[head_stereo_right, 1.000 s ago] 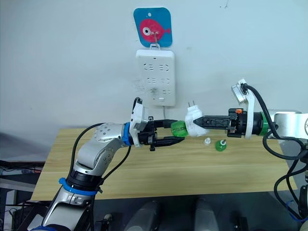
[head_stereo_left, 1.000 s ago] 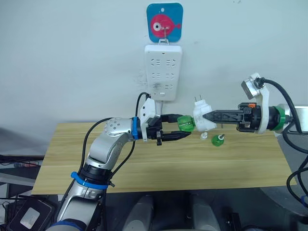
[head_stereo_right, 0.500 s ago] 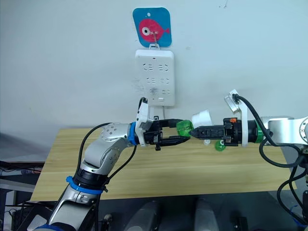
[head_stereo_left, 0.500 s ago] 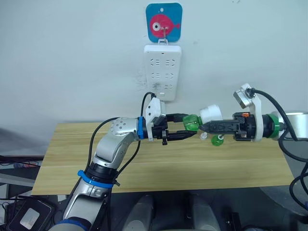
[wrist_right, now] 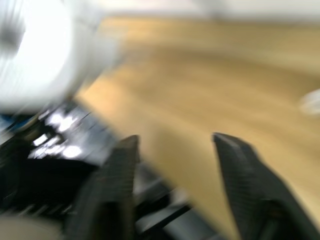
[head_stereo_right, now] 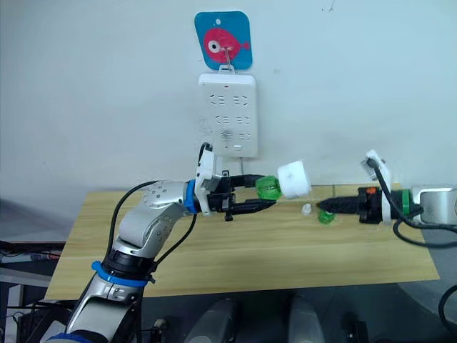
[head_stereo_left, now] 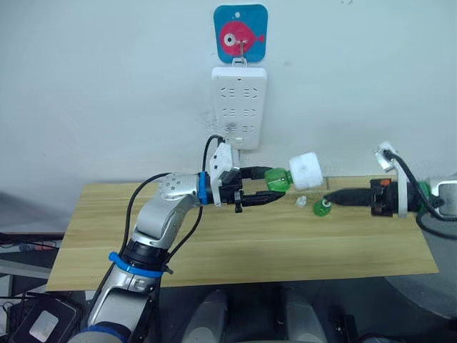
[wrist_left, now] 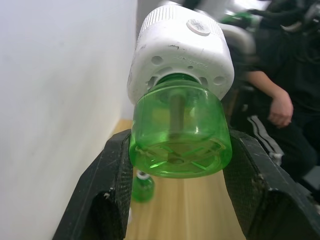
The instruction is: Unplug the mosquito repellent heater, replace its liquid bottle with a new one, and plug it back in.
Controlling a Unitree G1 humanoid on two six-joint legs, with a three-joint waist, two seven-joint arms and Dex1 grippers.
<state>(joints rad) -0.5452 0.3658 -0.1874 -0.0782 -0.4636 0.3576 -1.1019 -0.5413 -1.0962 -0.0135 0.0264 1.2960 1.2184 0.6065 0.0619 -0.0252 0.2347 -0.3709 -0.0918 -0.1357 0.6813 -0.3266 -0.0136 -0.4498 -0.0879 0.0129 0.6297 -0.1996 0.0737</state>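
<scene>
My left gripper point(head_stereo_left: 273, 184) is shut on a clear green liquid bottle point(head_stereo_left: 275, 179), held above the table in front of the wall. The white mosquito repellent heater point(head_stereo_left: 305, 170) sits on that bottle's neck, pointing to the right. The left wrist view has the bottle point(wrist_left: 176, 135) clamped between both fingers point(wrist_left: 117, 180), with the heater point(wrist_left: 180, 50) on top of it. My right gripper point(head_stereo_left: 333, 197) is open and holds nothing, off to the right, apart from the heater and well above the table. Below its tips stands a second green bottle point(head_stereo_left: 321, 208).
A small clear cap point(head_stereo_left: 300, 202) lies on the wooden table point(head_stereo_left: 214, 243) beside the second bottle. The white power strip point(head_stereo_left: 239, 107) hangs on the wall under a blue fish hook plate point(head_stereo_left: 240, 32). A seated person point(wrist_left: 280, 100) is in the left wrist view.
My right gripper has let go of the heater and drawn back to the right. The heater stays on the bottle in my left gripper, which shifted a little.
</scene>
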